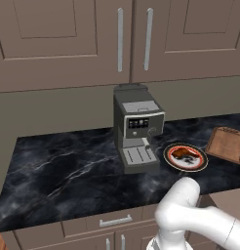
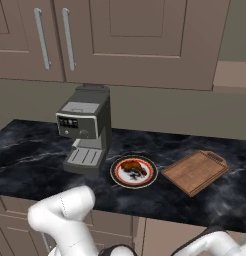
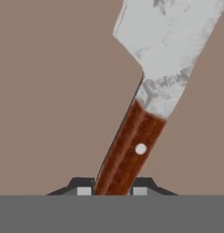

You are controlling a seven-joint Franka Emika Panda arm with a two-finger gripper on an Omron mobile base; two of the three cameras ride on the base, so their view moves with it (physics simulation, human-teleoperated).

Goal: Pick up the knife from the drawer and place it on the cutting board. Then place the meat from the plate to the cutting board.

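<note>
The knife (image 3: 145, 113) lies on the taupe-brown floor of the drawer (image 3: 50, 91), its pale blade pointing up and right in the hand view. My gripper (image 3: 112, 187) is shut on its reddish-brown handle, with a dark fingertip (image 3: 84, 186) pressed on each side. On the counter stands the plate (image 1: 165, 156) (image 2: 113, 171) with the meat (image 1: 183, 154) (image 2: 132, 167) on it. The wooden cutting board (image 1: 227, 144) (image 2: 195, 171) lies just right of the plate and is bare.
A grey coffee machine (image 1: 136, 134) (image 2: 87, 132) stands left of the plate on the black marble counter (image 1: 68, 166). Wall cabinets hang above. A shut drawer front with a silver bar handle (image 1: 114, 220) sits under the counter edge.
</note>
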